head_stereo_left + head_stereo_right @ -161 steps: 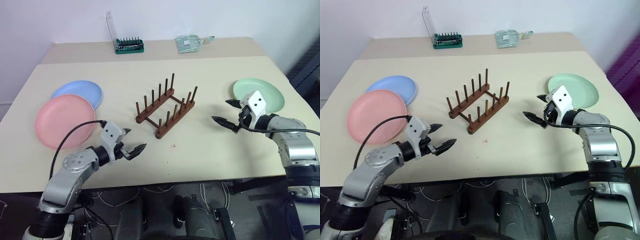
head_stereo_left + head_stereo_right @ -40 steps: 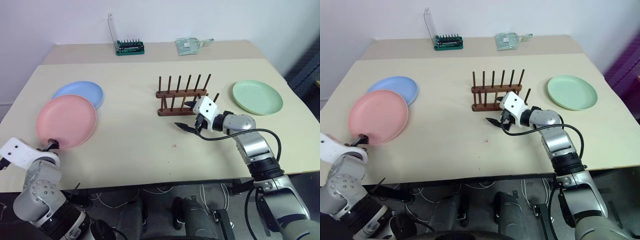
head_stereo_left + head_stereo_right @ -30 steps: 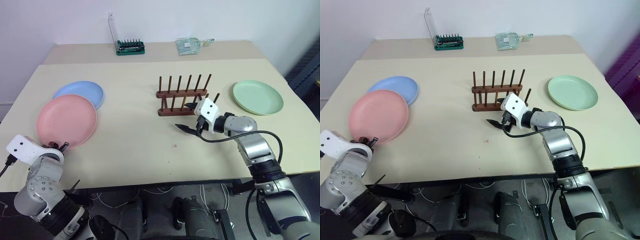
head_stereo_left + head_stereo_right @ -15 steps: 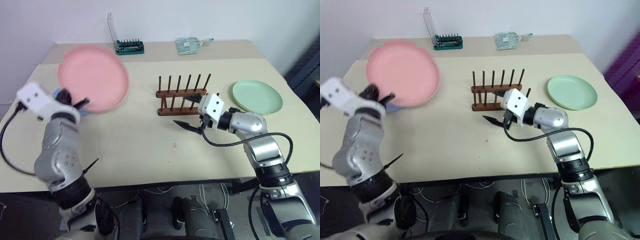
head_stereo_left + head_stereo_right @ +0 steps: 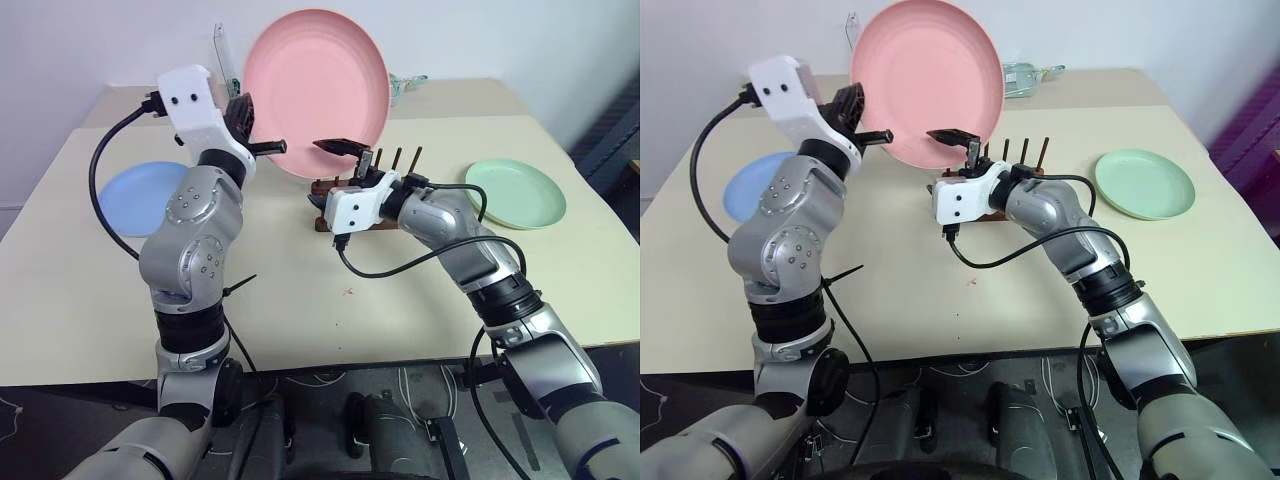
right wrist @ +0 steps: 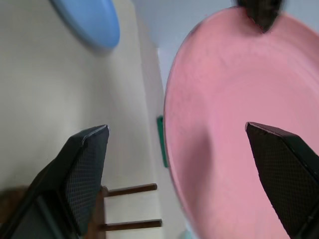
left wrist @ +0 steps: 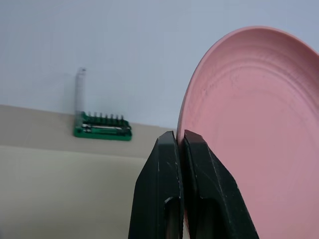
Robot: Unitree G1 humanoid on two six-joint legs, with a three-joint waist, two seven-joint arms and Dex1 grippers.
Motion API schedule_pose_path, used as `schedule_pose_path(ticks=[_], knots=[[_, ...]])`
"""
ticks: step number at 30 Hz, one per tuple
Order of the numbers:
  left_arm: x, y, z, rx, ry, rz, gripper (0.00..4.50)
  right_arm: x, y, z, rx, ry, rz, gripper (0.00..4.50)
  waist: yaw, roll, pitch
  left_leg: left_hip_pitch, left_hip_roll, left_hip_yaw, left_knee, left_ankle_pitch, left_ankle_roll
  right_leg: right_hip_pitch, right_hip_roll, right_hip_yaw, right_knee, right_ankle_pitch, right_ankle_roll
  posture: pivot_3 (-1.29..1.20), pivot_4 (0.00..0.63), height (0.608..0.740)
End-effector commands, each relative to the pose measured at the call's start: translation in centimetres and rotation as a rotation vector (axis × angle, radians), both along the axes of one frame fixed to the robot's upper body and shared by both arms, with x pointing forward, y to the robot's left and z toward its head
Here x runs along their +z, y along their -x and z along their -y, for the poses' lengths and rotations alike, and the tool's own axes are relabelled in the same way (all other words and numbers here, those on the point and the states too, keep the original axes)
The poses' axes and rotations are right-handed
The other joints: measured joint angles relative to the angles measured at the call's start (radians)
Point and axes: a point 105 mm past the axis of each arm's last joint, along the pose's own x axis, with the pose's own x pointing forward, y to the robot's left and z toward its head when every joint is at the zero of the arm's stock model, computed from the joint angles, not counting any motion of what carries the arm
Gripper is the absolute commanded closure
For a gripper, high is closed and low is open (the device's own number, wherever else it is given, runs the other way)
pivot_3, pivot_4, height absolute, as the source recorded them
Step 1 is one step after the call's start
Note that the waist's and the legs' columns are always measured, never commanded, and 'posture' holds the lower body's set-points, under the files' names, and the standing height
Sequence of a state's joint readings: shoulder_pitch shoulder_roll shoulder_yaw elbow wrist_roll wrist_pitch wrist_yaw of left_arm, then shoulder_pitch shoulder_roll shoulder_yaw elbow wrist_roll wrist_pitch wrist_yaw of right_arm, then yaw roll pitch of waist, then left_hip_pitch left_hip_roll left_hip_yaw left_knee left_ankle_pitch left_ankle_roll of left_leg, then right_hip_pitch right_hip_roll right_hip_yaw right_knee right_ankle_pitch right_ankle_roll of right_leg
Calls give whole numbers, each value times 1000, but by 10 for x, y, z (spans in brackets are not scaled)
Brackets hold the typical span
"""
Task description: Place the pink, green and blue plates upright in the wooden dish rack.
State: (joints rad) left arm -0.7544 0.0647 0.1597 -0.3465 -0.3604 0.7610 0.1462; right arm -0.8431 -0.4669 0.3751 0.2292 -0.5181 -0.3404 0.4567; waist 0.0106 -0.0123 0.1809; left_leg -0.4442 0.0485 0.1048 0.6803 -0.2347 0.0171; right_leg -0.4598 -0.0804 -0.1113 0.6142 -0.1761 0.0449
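My left gripper (image 5: pixel 265 148) is shut on the left rim of the pink plate (image 5: pixel 316 90) and holds it upright in the air, above and behind the wooden dish rack (image 5: pixel 380 223). The right gripper (image 6: pixel 175 128) is open right in front of the rack. Its fingers stand wide on either side of the plate's lower rim and do not touch it. The blue plate (image 5: pixel 135 190) lies flat at the table's left. At the right lies the green plate (image 5: pixel 515 193), also flat. My right hand hides part of the rack.
A green holder (image 7: pixel 102 130) with a clear upright panel stands at the back of the table, and a clear packet (image 5: pixel 405 82) lies to its right. The beige table (image 5: pixel 300 300) has open room in front of the rack.
My left gripper has swung the pink plate up and to the right, from beside the blue plate to upright over the rack. The right gripper rose, rolled and came up to the plate's lower rim.
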Motion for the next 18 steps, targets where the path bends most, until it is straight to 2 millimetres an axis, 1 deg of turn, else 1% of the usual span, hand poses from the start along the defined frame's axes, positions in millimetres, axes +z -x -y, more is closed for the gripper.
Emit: schedule_pose_path(ticks=[1,3,4,7,9,11,13,16,18], knots=[[18,11,9,-37,3,71,4486,20,-5,4,-30,6,128,0,0,0,0,0,0,0,0,0,0,0,0,0,0,0,0,0,150,730],[15,11,8,-43,12,60,4500,23,-9,7,-58,-2,155,569,-1,0,0,0,0,0,0,0,0,0,0,0,0,0,0,0,150,730],[12,11,7,-42,26,48,4500,26,-11,9,-77,-13,180,958,-1,0,0,0,0,0,0,0,0,0,0,0,0,0,0,0,150,730],[8,10,3,-38,53,26,4500,32,-13,13,-111,-33,235,2424,-1,0,0,0,0,0,0,0,0,0,0,0,0,0,0,0,150,730],[8,10,2,-43,60,25,4500,33,-14,15,-123,-42,252,3505,-1,0,0,0,0,0,0,0,0,0,0,0,0,0,0,0,150,730],[7,11,3,-55,81,18,4500,33,-15,18,-135,-41,275,4426,-1,0,0,0,0,0,0,0,0,0,0,0,0,0,0,0,150,730],[6,11,3,-64,96,13,4500,32,-15,18,-137,-40,282,4476,0,0,0,0,0,0,0,0,0,0,0,0,0,0,0,0,150,730],[10,12,3,-100,187,24,3624,33,-13,21,-137,-46,293,4500,2,0,0,0,0,0,0,0,0,0,0,0,0,0,0,0,150,730],[19,12,-5,-78,239,70,2638,34,-13,27,-153,-55,291,4500,1,-1,1,0,0,-1,0,0,0,0,0,0,0,0,0,0,150,730]])
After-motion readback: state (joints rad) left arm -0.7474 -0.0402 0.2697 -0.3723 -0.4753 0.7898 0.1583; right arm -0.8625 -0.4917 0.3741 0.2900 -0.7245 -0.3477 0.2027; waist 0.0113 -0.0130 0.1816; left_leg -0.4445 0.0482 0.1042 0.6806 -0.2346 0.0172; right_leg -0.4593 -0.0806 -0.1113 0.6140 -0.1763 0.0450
